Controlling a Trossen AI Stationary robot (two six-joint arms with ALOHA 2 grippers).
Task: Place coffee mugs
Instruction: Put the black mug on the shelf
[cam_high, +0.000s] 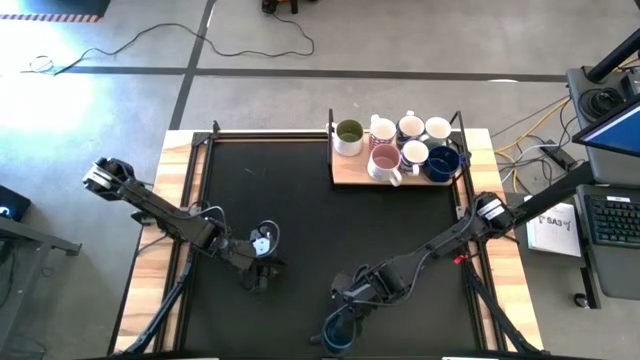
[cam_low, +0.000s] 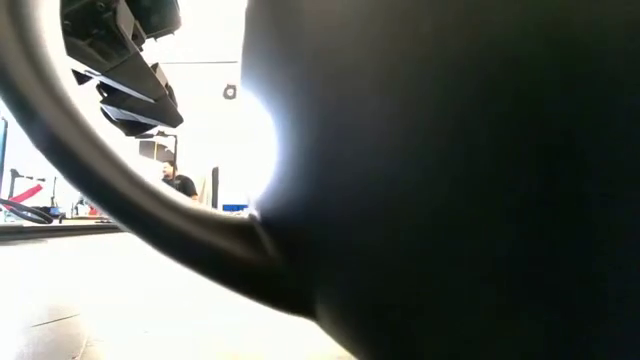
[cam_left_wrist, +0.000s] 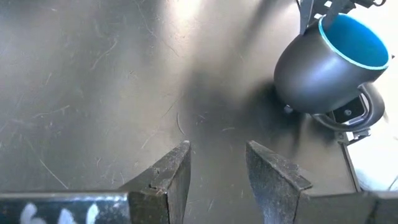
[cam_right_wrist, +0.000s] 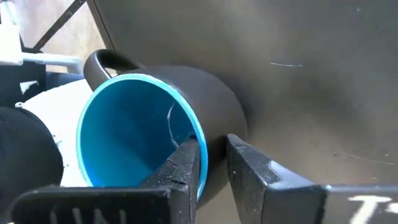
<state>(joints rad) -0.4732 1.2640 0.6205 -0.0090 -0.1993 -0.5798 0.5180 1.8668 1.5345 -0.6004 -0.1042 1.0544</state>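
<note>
Robotics laboratory, seen from above.
A black-topped worktop (cam_high: 300, 215) on a concrete floor (cam_high: 120, 100), with trailing cables (cam_high: 250, 45), a laptop (cam_high: 615, 135) and a keyboard (cam_high: 612, 220) alongside.

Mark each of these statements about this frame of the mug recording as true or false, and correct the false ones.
1. The right gripper has one finger inside the blue-lined mug and one outside its wall. True.
2. The left gripper holds a mug. False: its fingers are open with nothing between them, over the black mat.
3. The wooden tray at the table's far right carries seven mugs. True.
4. The blue-lined mug stands upright on the tray. False: it is tilted, at the near edge of the mat, off the tray.
5. The green-lined mug is at the tray's left end. True.
</note>
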